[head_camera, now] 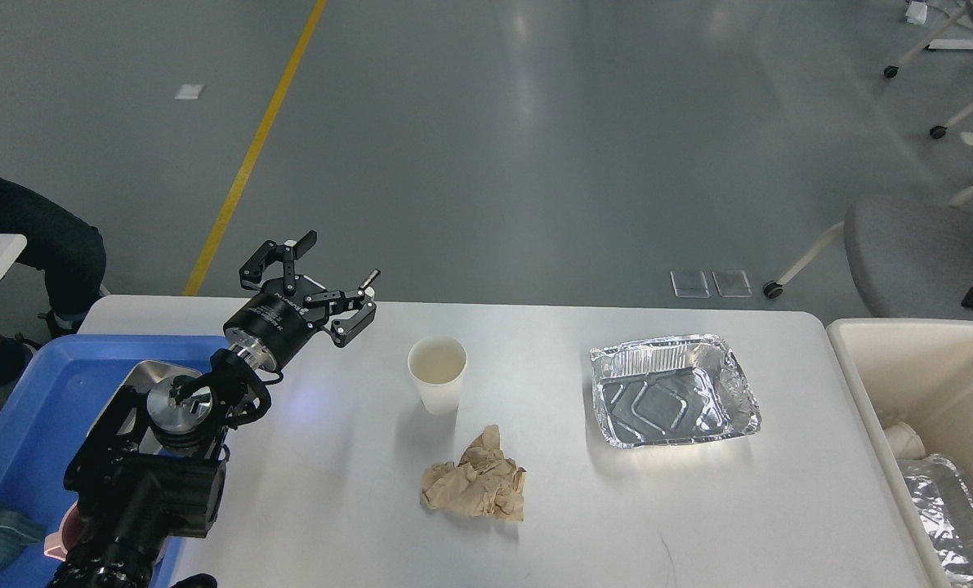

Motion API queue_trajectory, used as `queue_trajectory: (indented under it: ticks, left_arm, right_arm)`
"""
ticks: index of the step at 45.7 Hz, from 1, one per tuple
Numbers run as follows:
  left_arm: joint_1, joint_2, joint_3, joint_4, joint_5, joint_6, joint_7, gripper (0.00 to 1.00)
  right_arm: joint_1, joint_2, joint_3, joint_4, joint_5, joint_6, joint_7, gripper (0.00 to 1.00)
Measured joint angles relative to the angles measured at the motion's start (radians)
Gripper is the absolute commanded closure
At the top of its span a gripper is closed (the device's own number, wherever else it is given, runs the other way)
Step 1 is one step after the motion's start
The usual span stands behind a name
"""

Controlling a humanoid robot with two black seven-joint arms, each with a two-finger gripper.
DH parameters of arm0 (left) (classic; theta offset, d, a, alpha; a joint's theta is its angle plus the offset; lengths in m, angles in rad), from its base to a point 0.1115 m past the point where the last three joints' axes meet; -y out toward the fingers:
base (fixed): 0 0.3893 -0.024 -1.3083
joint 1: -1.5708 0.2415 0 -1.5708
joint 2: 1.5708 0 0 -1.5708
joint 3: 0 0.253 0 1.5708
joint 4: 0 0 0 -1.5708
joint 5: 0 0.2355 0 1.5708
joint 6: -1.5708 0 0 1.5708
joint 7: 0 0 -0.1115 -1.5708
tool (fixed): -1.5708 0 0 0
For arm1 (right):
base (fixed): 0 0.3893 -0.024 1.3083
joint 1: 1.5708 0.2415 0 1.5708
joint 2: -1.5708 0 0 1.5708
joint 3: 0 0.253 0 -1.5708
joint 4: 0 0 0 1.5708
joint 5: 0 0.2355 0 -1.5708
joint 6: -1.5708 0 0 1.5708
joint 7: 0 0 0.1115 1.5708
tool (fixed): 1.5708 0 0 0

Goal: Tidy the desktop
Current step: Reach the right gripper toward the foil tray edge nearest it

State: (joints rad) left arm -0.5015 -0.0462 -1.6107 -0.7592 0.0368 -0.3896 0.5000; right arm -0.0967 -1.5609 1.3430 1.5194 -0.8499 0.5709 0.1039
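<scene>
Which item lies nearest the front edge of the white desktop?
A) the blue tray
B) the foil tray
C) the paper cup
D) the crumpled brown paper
D: the crumpled brown paper lies lower in the head view than the paper cup and the foil tray, closest to the desktop's front edge.

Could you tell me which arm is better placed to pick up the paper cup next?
Left. Its open hand hovers just left of the cup on the desktop; the right arm is out of view.
</scene>
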Motion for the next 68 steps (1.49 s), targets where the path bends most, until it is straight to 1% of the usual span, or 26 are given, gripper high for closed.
queue_trajectory:
  ticks: [7, 16, 40, 43, 47, 57, 63, 66, 67, 68]
  left_arm:
    - [0.000, -0.001, 0.012, 0.000, 0.000, 0.000, -0.006, 0.00]
    - [0.006, -0.001, 0.014, 0.000, 0.000, 0.000, -0.008, 0.00]
    - [0.010, -0.002, 0.046, 0.001, 0.001, 0.005, -0.012, 0.00]
    - [0.012, -0.003, 0.047, 0.001, 0.001, 0.004, -0.012, 0.00]
    - [0.014, -0.002, 0.048, 0.000, 0.002, 0.002, -0.012, 0.00]
    - [0.020, 0.000, 0.048, 0.000, 0.002, 0.001, -0.012, 0.00]
    - [0.021, -0.003, 0.049, 0.000, 0.002, 0.001, -0.012, 0.00]
    - [0.021, -0.003, 0.049, 0.000, 0.002, 0.001, -0.012, 0.00]
    - [0.021, -0.003, 0.049, 0.000, 0.002, 0.001, -0.012, 0.00]
    - [0.021, -0.003, 0.050, 0.000, 0.002, 0.001, -0.012, 0.00]
  right_arm:
    - [0.001, -0.101, -0.001, 0.096, -0.034, 0.003, -0.002, 0.00]
    - [0.013, -0.155, 0.003, 0.118, -0.043, 0.003, -0.004, 0.00]
    - [0.017, -0.161, 0.009, 0.112, -0.072, -0.012, -0.011, 0.00]
    - [0.015, -0.140, 0.010, 0.099, -0.115, -0.033, -0.013, 0.00]
    - [0.011, -0.078, 0.010, 0.084, -0.188, -0.060, -0.015, 0.00]
    - [0.016, 0.094, 0.008, 0.052, -0.399, -0.069, -0.023, 0.00]
    - [0.047, 0.185, 0.007, 0.020, -0.457, -0.066, -0.044, 0.00]
    - [0.065, 0.228, 0.005, 0.000, -0.464, -0.064, -0.060, 0.00]
    - [0.082, 0.263, 0.003, -0.017, -0.468, -0.063, -0.075, 0.00]
    - [0.088, 0.274, 0.002, -0.023, -0.470, -0.062, -0.080, 0.00]
